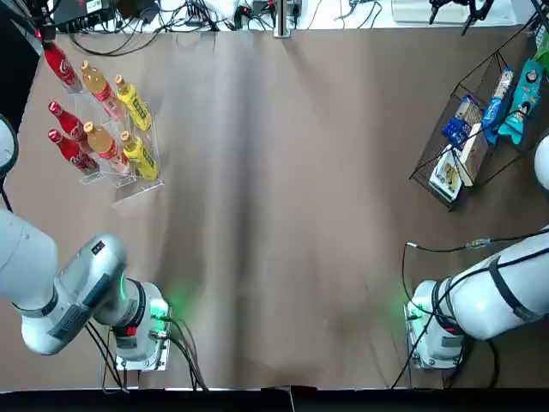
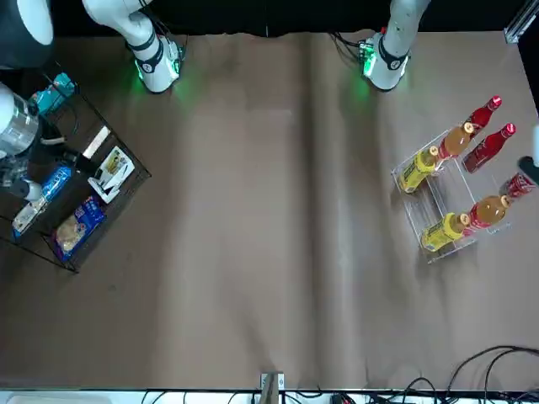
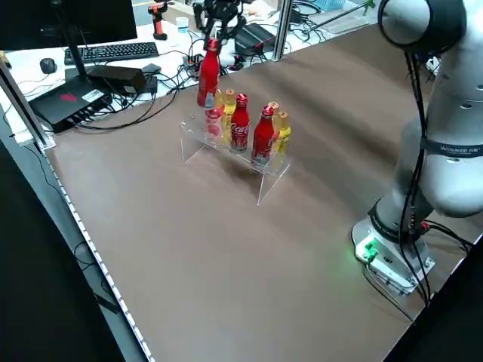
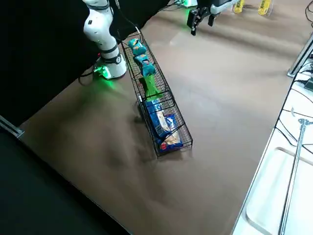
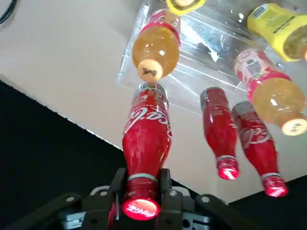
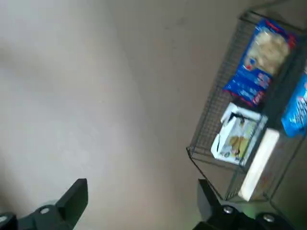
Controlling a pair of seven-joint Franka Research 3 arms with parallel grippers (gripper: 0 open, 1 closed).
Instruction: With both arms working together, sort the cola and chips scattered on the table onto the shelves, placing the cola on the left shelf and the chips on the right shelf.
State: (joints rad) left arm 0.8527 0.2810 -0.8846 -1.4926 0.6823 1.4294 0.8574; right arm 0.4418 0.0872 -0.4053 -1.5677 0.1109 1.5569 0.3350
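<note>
The clear left shelf stands at the table's far left. Two cola bottles stand upright on it beside orange and yellow bottles. My left gripper is shut on the cap of a third cola, held upright at the rack's far end next to an orange bottle. The black wire right shelf holds two teal chips packets and a green one. My right gripper hangs open and empty high above the table beside that basket.
Larger blue and white packages fill the basket's near end. Cables, a keyboard and boxes lie beyond the table's far edge. Both arm bases glow green at the near edge. The brown tabletop stretches between the shelves.
</note>
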